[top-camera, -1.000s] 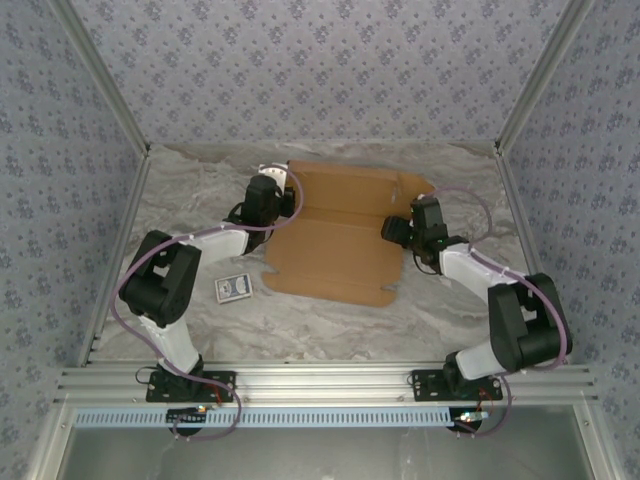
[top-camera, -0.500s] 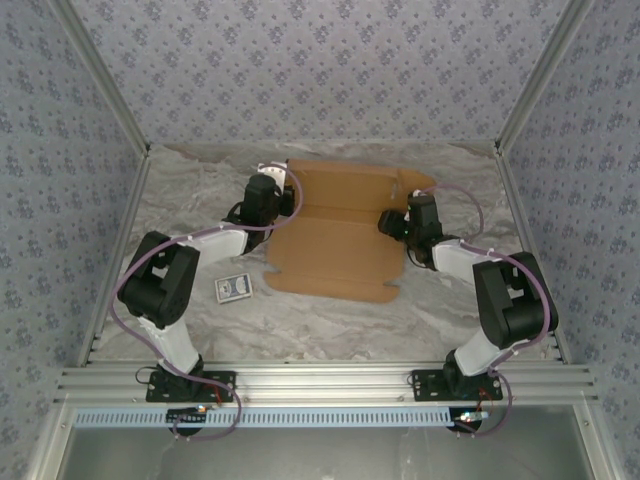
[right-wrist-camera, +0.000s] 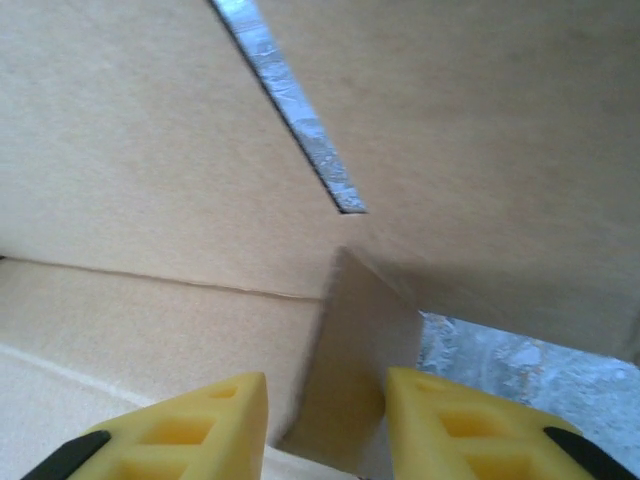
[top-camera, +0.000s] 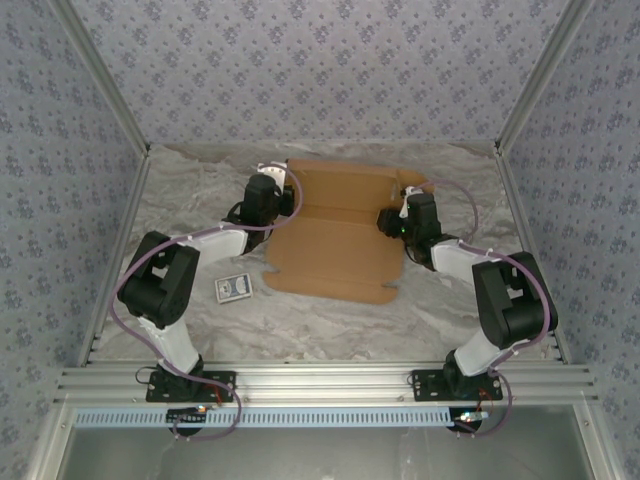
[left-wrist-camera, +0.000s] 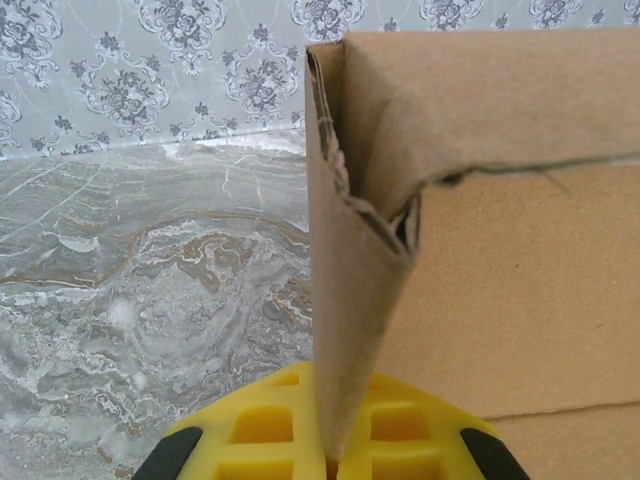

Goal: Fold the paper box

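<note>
Cardboard fills the middle of the marble table (top-camera: 190,200), with one claw at each end of it. Farthest left lies a small blue-and-white card packet (top-camera: 234,288), well apart from the left gripper (top-camera: 284,196), nearer the arm bases and off to its left.

The left gripper is clenched on the left end flap of the paper box (top-camera: 335,255). In the left wrist view, the corrugated edge stands upright and runs straight down between the yellow fingers (left-wrist-camera: 255,430).

From that claw the box stretches rightward to the other one. It is an opened die-cut sheet whose long axis and creases run left to right. Its broad near panel lies flat on the table and its far strip is tilted up along the back.

The right gripper (top-camera: 390,222) sits at the sheet's right end, not clamped. Its fingers (right-wrist-camera: 190,430) stand apart on either side of a small raised tab, the right one just beside the tab or touching it, with a gap on the left.
</note>
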Robot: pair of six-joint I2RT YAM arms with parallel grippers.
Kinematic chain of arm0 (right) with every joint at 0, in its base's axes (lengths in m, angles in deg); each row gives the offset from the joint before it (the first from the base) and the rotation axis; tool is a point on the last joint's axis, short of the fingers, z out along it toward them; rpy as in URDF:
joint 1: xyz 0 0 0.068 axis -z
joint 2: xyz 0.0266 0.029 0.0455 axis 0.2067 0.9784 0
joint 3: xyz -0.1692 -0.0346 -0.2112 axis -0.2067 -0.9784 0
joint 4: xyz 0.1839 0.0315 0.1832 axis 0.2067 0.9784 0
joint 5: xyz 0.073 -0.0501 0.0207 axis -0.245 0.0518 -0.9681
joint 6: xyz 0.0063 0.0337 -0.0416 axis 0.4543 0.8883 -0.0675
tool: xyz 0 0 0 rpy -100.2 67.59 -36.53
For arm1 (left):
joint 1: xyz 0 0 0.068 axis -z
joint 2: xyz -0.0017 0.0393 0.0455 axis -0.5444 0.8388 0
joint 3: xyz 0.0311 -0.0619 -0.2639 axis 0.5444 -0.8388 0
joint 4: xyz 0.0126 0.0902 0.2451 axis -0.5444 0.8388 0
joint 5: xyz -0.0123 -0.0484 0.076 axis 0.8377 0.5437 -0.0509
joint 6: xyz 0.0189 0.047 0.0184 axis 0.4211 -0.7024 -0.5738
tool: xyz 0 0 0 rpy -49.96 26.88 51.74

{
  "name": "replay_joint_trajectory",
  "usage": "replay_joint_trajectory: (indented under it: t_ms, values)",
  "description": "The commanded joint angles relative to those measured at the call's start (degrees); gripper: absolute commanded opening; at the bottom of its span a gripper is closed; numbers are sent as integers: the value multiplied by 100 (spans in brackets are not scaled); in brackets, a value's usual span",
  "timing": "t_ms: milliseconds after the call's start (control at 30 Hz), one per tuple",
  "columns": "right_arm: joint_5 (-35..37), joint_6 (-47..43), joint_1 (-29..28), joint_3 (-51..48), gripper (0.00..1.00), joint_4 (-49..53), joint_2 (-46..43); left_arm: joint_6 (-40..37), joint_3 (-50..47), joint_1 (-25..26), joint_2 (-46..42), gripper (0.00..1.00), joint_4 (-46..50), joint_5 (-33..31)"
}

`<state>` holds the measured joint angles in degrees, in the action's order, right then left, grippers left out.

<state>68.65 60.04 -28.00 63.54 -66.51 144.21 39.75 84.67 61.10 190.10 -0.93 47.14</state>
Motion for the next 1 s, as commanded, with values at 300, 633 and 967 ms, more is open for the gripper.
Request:
replay_joint_trajectory:
  t_ms: [300, 633, 967]
  values:
    - [-422, -160, -344, 396, 32, -209, 645, 208, 104, 15, -77, 0, -124, 188]
    - [84, -726, -230, 502, 42, 886, -41, 80, 103, -9, -87, 0, -57, -105]
    - [-346, -1389, -43, 453, 60, 2373, -1747, 140, -66, -296, -137, 0, -140, -53]
